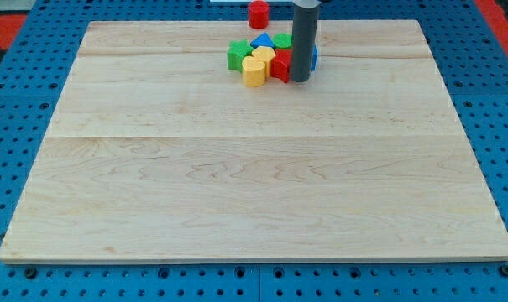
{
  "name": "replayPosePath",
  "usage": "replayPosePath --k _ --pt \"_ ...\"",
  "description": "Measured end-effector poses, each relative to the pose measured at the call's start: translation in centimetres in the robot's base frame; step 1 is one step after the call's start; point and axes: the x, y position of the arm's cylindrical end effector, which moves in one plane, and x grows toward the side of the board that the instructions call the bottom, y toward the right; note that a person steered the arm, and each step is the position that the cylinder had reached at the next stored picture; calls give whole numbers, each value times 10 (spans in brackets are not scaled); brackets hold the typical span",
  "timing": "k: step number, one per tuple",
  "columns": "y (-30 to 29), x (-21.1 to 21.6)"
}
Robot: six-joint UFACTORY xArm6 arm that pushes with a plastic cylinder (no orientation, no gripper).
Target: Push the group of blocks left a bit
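A tight group of blocks sits near the top middle of the wooden board [254,168]. It holds a green block [238,54] at the left, a yellow block [254,72] at the front, a second yellow block [264,55], a blue block [261,41], a green block [282,40] at the back and a red block [280,65]. A blue block [314,57] peeks out behind the rod. My tip [299,80] stands at the group's right side, touching the red block. A separate red cylinder [259,13] stands at the top edge.
The board lies on a blue pegboard table [18,101]. A red surface [10,21] shows in the view's top corners.
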Motion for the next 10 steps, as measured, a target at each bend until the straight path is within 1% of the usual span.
replayPosePath --k 1,2,3,4,8,10 --pt "33 0" --pt "93 0" --pt "125 -35" --pt "103 -47" --pt "28 -48" --pt "20 -46"
